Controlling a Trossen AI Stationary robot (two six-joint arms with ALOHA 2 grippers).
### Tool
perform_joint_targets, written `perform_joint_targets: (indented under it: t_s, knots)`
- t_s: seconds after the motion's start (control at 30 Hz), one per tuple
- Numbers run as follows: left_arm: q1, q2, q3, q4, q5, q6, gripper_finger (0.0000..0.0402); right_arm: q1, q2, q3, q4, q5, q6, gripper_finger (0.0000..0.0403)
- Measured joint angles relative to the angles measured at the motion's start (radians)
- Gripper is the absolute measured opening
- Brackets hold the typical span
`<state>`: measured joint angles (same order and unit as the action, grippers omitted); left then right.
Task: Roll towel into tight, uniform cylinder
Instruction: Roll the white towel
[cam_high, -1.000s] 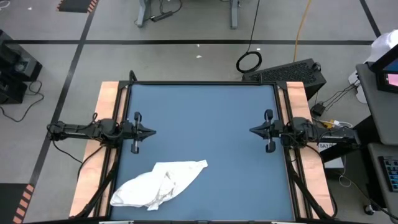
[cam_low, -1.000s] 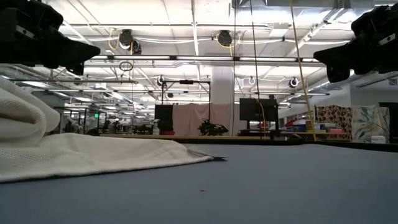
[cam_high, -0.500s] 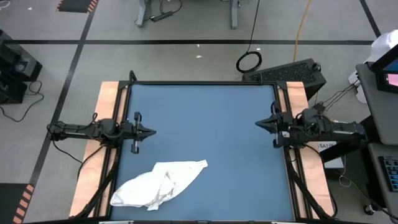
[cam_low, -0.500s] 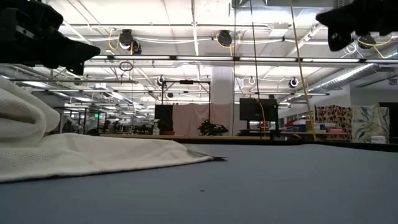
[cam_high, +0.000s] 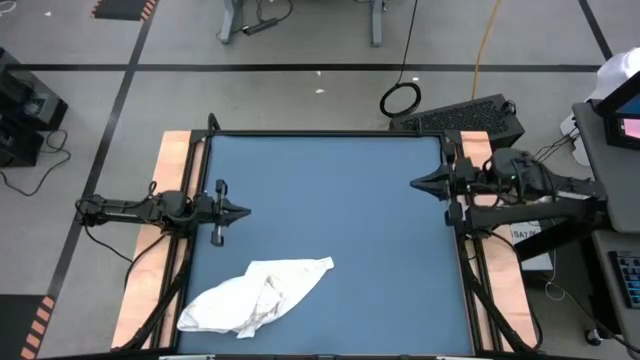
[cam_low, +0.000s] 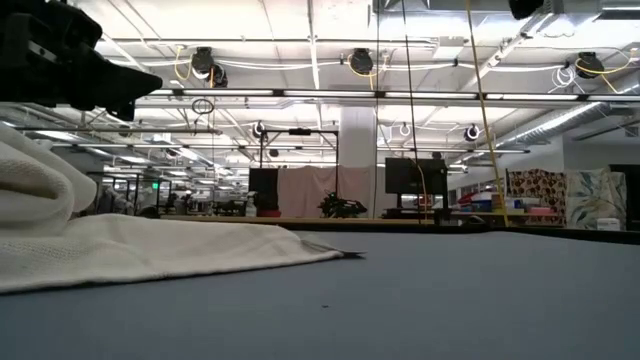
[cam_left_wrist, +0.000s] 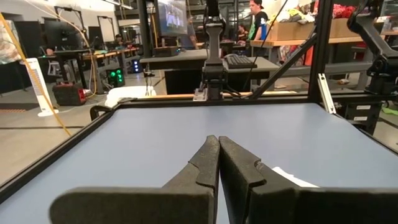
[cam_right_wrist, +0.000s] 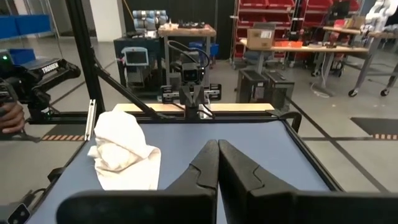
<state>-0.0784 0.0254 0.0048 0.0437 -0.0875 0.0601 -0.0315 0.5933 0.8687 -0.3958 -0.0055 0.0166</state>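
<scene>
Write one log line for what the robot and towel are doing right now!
towel: crumpled, unrolled, near table edge | left tool: shut, empty, at left side | right tool: shut, empty, at right side | rolling: not started

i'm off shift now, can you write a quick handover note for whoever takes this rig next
Left gripper: jaws shut, empty, over the table's left side, above the blue table.
Right gripper: jaws shut, empty, at the table's right edge, raised out of the low view.
Towel: crumpled heap at the near left of the table, one corner trailing toward the middle. Neither gripper touches it.
Done: nothing visible; the towel is neither spread flat nor rolled.
Left: flatten the towel, then roll it into a tight, even cylinder.
</scene>
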Motion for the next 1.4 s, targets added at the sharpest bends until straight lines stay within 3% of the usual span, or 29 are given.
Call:
perform_joint_targets:
  t_s: [0.37,0.83,1.1,1.4]
  knots:
    - [0.0,0.0,0.0,0.0,-0.001,0.0,0.0016,0.001,0.185,0.225,-0.092,-0.001,0.035,0.0]
    - [0.0,0.001,0.015,-0.007,-0.005,-0.119,0.0016,0.009,0.392,0.23,-0.109,-0.001,0.074,0.0]
    - [0.0,0.052,0.231,-0.083,-0.032,-0.099,0.0016,0.081,0.553,0.23,-0.093,0.001,0.052,0.0]
    - [-0.001,0.304,0.58,-0.233,-0.018,-0.103,0.0016,0.169,0.772,0.23,-0.023,0.005,0.051,0.0]
